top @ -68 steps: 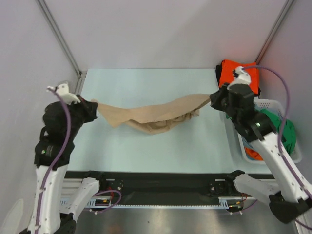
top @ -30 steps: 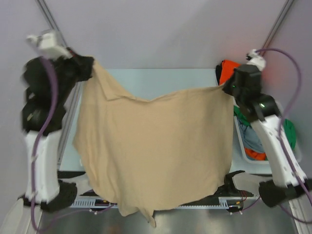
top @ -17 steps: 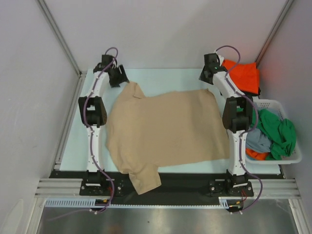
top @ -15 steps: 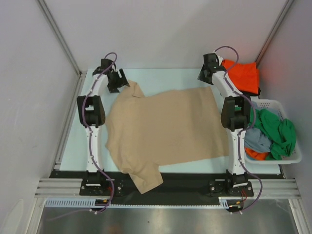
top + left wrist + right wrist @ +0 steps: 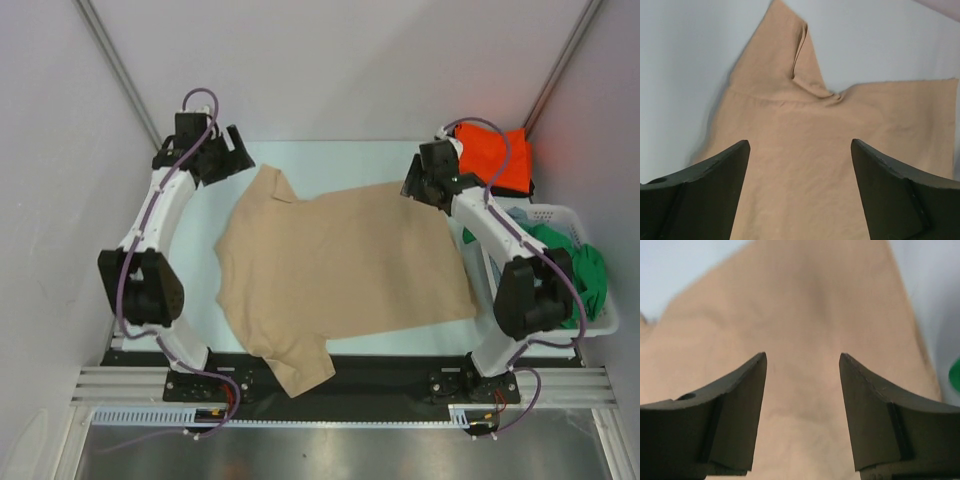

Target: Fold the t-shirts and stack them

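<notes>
The tan t-shirt (image 5: 340,260) lies spread flat on the table, with one sleeve pointing to the far left and the other hanging over the near edge. My left gripper (image 5: 232,160) hovers open just beyond the far-left sleeve, and in the left wrist view its jaws (image 5: 799,150) stand wide above the tan cloth (image 5: 790,85), holding nothing. My right gripper (image 5: 412,185) is open at the shirt's far-right corner, and in the right wrist view (image 5: 802,357) only tan cloth (image 5: 810,300) lies below it. An orange t-shirt (image 5: 495,160) lies at the back right.
A white laundry basket (image 5: 555,212) stands at the right edge, partly hidden by my right arm, with a green t-shirt (image 5: 580,262) in it. The black rail (image 5: 400,368) runs along the near edge. Frame posts rise at both back corners.
A second ago both grippers held the tan t-shirt up by its far corners. It has since been laid flat, both grippers have let go and opened, and both arms have come down lower.
</notes>
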You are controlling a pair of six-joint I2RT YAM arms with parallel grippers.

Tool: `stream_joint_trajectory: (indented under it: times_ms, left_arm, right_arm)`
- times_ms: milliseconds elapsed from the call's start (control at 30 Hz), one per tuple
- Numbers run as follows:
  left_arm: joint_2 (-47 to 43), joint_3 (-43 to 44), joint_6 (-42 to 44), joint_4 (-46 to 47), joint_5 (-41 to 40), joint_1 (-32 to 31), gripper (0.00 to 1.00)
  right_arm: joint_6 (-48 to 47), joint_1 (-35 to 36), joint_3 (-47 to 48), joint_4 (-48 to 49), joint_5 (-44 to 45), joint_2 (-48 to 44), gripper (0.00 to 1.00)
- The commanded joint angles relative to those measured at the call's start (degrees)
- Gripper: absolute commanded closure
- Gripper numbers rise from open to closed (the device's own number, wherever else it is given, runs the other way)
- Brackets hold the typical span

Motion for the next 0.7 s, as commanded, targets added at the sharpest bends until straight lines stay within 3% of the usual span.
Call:
stream_joint_trajectory:
  times_ms: [0,167,233,367,467,600,667]
  left_arm:
    - [-12.4,-15.9,1.1,0.6,-3.8,-1.5,0.13]
    - [-34.8,-31.4,0.3,-5.9,-11.0,-11.1,0.12]
    - [-43.4,-38.1,-2.3,-7.9,-11.7,-18.1,0.12]
    - [-54.1,-49.7,-15.6,-10.7,-11.7,-31.3,0.12]
    - [-57.7,-57.0,-25.1,-13.3,-14.6,-42.6,0.12]
    - [-58.5,-59.3,-36.1,-15.8,-18.2,-60.2,0.12]
    - [-57.1,-58.2,-41.2,-17.7,-20.2,-65.0,0.12]
  right_arm:
    - [3.4,2.7,-10.4,1.9,0.6,-8.4,0.36]
    - [8.4,7.7,-25.3,2.4,1.6,-25.1,0.35]
    - [11.1,9.2,-31.1,1.8,1.0,-29.0,0.35]
    - [15.1,13.1,-38.3,0.3,0.5,-37.8,0.34]
    - [16.6,15.3,-42.1,-1.5,0.5,-43.2,0.28]
    - [19.0,16.5,-46.3,-3.8,2.3,-49.7,0.16]
    - [20.0,16.6,-48.4,-4.7,3.1,-52.4,0.11]
